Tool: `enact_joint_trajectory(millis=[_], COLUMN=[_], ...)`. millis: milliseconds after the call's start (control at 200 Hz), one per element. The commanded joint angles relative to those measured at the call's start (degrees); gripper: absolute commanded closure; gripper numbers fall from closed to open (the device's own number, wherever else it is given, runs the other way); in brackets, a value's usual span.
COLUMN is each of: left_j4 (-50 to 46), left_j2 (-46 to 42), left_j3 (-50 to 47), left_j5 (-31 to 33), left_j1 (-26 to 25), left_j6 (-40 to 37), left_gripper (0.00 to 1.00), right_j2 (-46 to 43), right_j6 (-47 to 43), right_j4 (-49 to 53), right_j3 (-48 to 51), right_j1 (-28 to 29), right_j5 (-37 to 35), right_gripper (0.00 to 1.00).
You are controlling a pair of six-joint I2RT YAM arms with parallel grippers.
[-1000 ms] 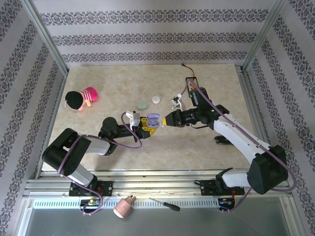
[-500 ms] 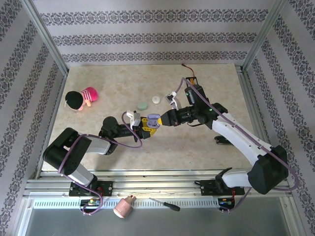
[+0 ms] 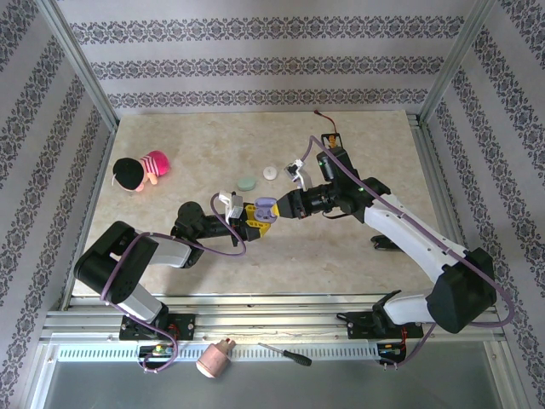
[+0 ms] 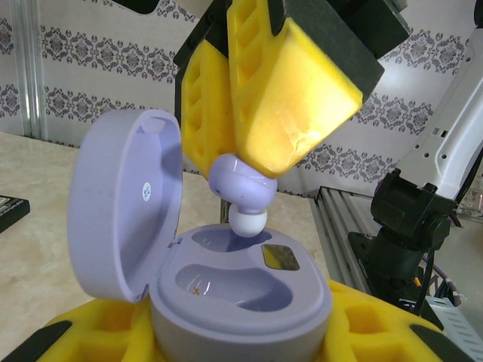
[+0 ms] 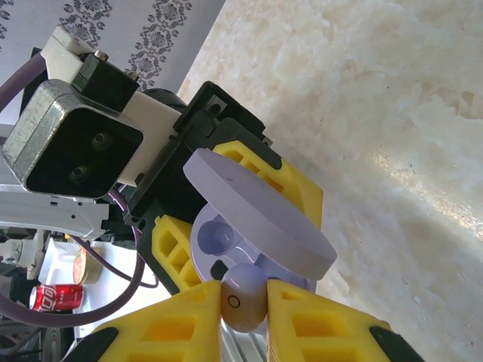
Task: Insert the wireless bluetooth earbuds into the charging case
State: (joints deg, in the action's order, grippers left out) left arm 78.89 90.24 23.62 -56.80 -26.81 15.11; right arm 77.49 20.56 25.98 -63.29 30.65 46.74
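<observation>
My left gripper (image 3: 255, 223) (image 4: 241, 335) is shut on the lavender charging case (image 3: 265, 207) (image 4: 241, 294), holding it upright between yellow foam fingers (image 4: 377, 324). Its lid (image 4: 124, 215) (image 5: 256, 215) stands open and both sockets are empty. My right gripper (image 3: 282, 210) (image 5: 243, 305) is shut on one of the wireless bluetooth earbuds (image 4: 240, 192) (image 5: 243, 297), lavender with a white tip. The tip hangs just above the case's far socket (image 4: 226, 240), apart from it or barely touching.
Behind the grippers a pale green case (image 3: 246, 182) and a white case (image 3: 270, 172) lie on the table. A pink and black plush toy (image 3: 140, 170) sits far left. Near the right arm lies a small black object (image 3: 385, 244). A screwdriver (image 3: 285, 354) rests off the table's front.
My right gripper has carried the earbud leftward to just over the open case, most of it in the first half second. The left gripper and case have stayed still.
</observation>
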Motion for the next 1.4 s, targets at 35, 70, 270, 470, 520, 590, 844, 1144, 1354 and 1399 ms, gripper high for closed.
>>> enact_joint_trajectory(millis=[35, 70, 270, 470, 520, 590, 844, 1144, 1354, 1399], left_j4=[2.9, 2.9, 2.9, 2.9, 2.9, 2.9, 2.9, 2.8, 2.8, 2.8], left_j2=[-1.5, -1.5, -1.7, -1.8, -1.8, -1.8, -1.6, -2.0, -2.2, -2.5], left_j3=[1.4, 1.4, 1.4, 1.1, 1.1, 0.8, -0.9, -1.0, -1.2, -1.5], left_j5=[-0.7, -0.6, -0.5, -0.3, -0.1, 0.3, 1.3, 1.0, 1.8, 1.9], left_j1=[1.0, 1.0, 1.0, 1.0, 1.0, 0.9, 1.0, 1.1, 1.0, 1.0], left_j6=[1.0, 1.0, 0.9, 0.5, 0.3, -0.6, -8.0, -8.4, -7.2, -7.3], left_gripper=[0.67, 0.67, 0.67, 0.67, 0.67, 0.67, 0.67, 0.67, 0.67, 0.67], right_j2=[0.8, 0.9, 1.3, -0.4, -1.1, -2.5, -12.5, -11.1, 3.7, 6.8], right_j6=[-1.9, -1.8, -1.9, -1.2, -1.1, -1.3, -4.1, 5.3, 12.1, 12.7], right_j4=[0.0, 0.0, 0.5, 0.7, 0.7, 0.3, -5.1, -11.4, -11.3, -12.2], right_j3=[-0.6, -0.5, -0.3, -0.9, -0.9, -0.6, 6.3, 12.6, 9.2, 8.3], right_j1=[1.1, 1.2, 1.1, 0.9, 0.7, 0.2, -3.1, -12.0, -15.7, -15.8], right_j5=[-0.2, -0.1, -0.6, -2.4, -2.6, -2.8, -4.3, -16.1, -23.8, -24.1], right_gripper=[0.80, 0.80, 0.75, 0.59, 0.56, 0.52, 0.44, 0.46, 0.56, 0.57])
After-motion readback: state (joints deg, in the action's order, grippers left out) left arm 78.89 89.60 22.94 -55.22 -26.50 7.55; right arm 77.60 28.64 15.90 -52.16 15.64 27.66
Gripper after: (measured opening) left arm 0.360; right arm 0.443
